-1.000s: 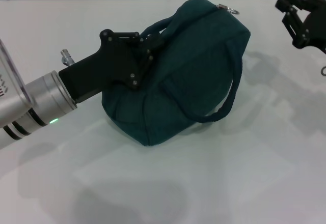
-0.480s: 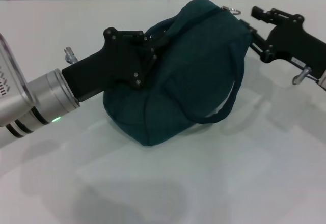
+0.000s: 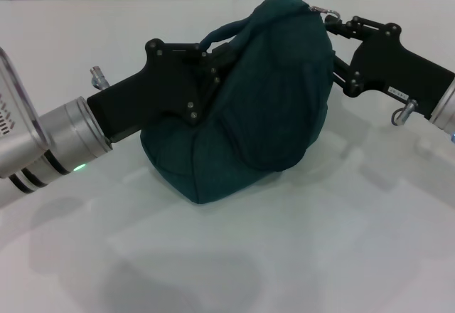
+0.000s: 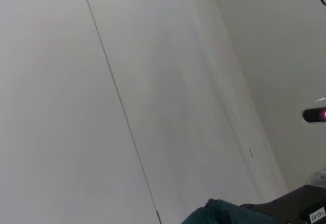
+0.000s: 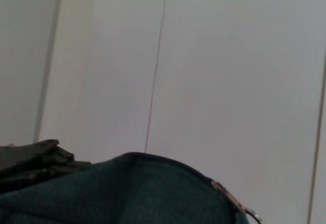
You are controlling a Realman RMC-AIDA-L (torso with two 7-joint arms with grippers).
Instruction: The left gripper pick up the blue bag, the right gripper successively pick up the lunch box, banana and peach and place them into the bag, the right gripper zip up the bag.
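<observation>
Blue bag (image 3: 249,107) sits on the white table (image 3: 284,256) in the middle of your head view, bulging and zipped across its top, with the metal zipper ring (image 3: 328,13) showing at its upper right end. Compared with half a second ago, the front handle that hung down its right side is gone from sight, the bag's right flank looks pushed in and rounder, and the right gripper (image 3: 338,50) has moved in from the right so that its fingers now press against the bag's upper right side, just under the ring. Those fingers are partly spread, though their tips are lost against the fabric. The left gripper (image 3: 213,67) stays where it was, on the bag's upper left side, clamped on the rear handle (image 3: 220,37) and fabric there, with its silver wrist and green light (image 3: 75,167) low at the left. In the right wrist view you see the teal top edge and the zipper pull (image 5: 232,199) close below.
</observation>
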